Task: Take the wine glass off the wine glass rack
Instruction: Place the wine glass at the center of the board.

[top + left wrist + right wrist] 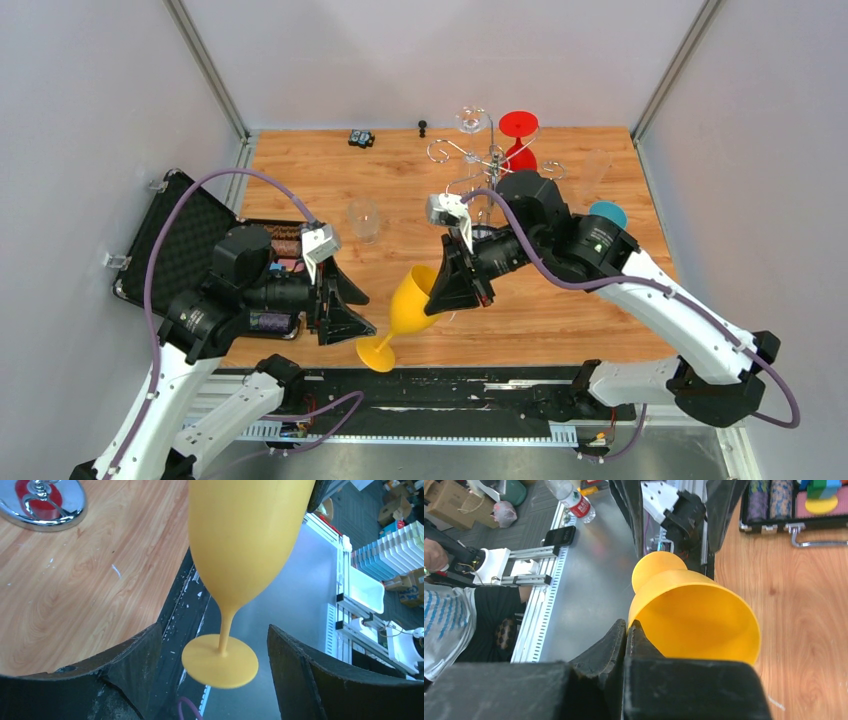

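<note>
A yellow wine glass [412, 303] hangs tilted over the table's near edge, off the wine glass rack [489, 158]. My right gripper [447, 297] is shut on its rim, one finger inside the bowl [694, 610]; it shows in the right wrist view [626, 625]. My left gripper [362, 312] is open, its fingers either side of the stem and foot [220, 661] without touching; it shows in the left wrist view [214, 630]. The chrome rack stands at the back with a red glass [518, 133] and a clear glass [470, 120] on it. Its mirrored base [47, 507] shows at top left.
A clear tumbler [363, 219] stands mid-table. An open black case [185, 240] lies at the left edge. A tall clear glass [596, 172] and a teal object [608, 213] are at the right. Small black items [361, 138] lie at the back.
</note>
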You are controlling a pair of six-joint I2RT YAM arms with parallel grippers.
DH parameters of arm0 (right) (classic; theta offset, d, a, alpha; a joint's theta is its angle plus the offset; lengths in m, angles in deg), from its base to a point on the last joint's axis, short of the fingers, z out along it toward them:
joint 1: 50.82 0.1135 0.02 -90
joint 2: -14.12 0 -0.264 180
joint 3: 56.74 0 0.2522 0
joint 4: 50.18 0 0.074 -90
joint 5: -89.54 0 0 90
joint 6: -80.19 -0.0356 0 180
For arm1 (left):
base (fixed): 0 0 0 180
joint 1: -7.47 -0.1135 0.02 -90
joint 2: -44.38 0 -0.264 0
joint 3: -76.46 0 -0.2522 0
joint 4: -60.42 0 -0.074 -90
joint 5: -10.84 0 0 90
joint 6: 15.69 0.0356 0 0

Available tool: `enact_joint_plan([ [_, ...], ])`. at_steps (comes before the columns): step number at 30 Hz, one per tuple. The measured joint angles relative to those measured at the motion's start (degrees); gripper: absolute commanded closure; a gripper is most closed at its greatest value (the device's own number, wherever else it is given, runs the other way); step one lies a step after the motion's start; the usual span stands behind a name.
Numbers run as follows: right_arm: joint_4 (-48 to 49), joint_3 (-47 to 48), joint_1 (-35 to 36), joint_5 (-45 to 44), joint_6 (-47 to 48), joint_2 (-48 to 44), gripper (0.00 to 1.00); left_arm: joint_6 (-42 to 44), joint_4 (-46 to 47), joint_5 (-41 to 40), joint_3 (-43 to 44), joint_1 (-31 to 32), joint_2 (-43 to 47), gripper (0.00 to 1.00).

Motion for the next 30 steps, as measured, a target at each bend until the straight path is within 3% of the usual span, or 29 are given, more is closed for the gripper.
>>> enact_joint_plan([
  [10,-6.19,-10.38,0.0,-14.08,-4.17,-11.41,1.0,0.04,-0.5,-3.23,0.0,0.0,-0.04,0.12],
  [15,-10.01,-14.82,0.0,-23.26,-9.51,-16.85,1.0,0.07,-0.76,-4.2,0.0,0.0,-0.11,0.04],
  [30,-23.52,-15.58,-2.23,-58.12,-26.82,-22.45,1.0,0.2,-0.79,-6.25,0.0,0.0,0.52,0.0],
])
